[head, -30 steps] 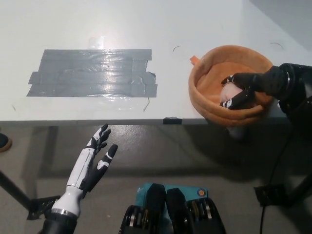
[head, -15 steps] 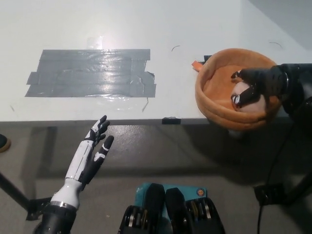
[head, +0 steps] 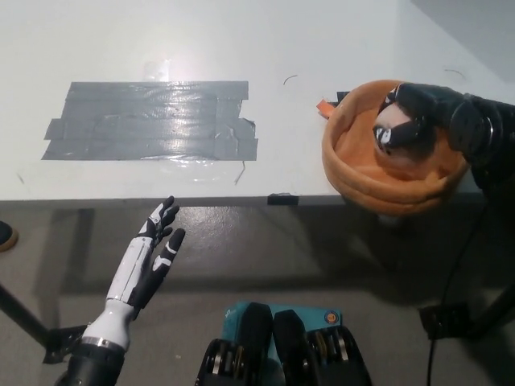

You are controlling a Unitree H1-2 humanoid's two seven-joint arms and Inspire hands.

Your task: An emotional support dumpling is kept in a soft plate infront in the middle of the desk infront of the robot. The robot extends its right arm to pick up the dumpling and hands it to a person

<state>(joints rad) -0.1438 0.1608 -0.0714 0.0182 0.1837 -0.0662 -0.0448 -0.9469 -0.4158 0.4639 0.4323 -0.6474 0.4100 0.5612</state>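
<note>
Over the orange soft plate (head: 386,189) at the desk's (head: 241,40) near right edge, the black right hand (head: 412,117) curls its fingers around the pale dumpling (head: 389,130). The white left hand (head: 149,257) hangs below the desk edge, fingers spread, holding nothing.

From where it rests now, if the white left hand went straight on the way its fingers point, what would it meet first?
The left hand hangs open below the desk's near edge, pointing up and slightly right in the picture. Going on, it would probably meet the desk edge first, below the grey tape. Depth is unclear, so it might pass under the desk instead.
</note>
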